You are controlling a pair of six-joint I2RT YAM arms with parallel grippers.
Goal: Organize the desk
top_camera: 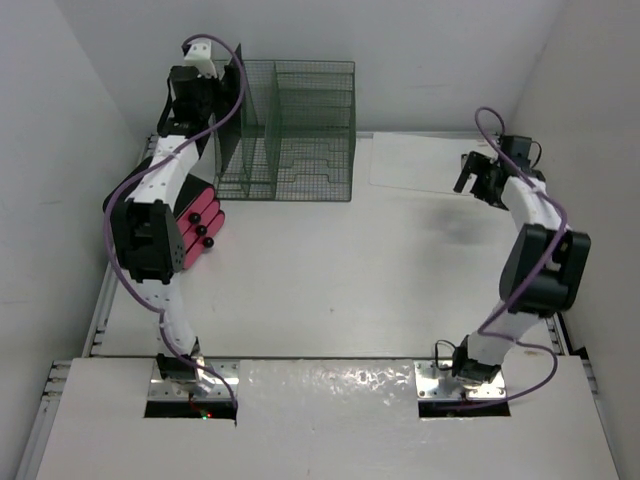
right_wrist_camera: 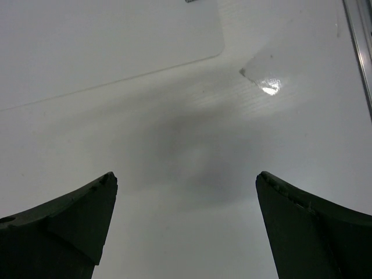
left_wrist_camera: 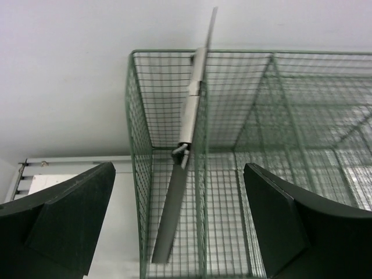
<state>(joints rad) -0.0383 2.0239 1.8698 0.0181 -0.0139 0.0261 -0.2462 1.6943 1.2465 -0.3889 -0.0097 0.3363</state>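
The left pincer [left_wrist_camera: 178, 168] has its two dark fingers [left_wrist_camera: 64, 221] spread wide apart and grips nothing; both fingers are cut off by the lower edge of its wrist view, so only their tips and inner faces show. In the gap between them, touching neither, a thin grey strip [left_wrist_camera: 174, 215] stands tilted on edge in the leftmost slot of a green wire rack [left_wrist_camera: 244, 116]; its top pokes above the rack's rim; seen edge-on, with a small clip-like piece partway up, it cannot be identified. From above, this pincer is raised just beside the rack's left side, its fingers hidden behind the wrist; the left arm also covers part of a pink drawer unit [top_camera: 203, 228] with black knobs, near the rack's front left corner.

The right pincer [right_wrist_camera: 186, 174] is likewise spread wide and empty, its fingers cropped at the bottom of its view; it hangs over bare desk [top_camera: 330, 280], a soft shadow beneath it. Just beyond lies a flat white sheet [right_wrist_camera: 87, 46], cut off at the top and left; near it is a glossy patch [right_wrist_camera: 264, 78], too faint to name; a metal rail [right_wrist_camera: 360, 35] runs along the right edge.

The desk fills the floor between white walls [top_camera: 60, 150]; the rack stands at its far left, the sheet at its far right.
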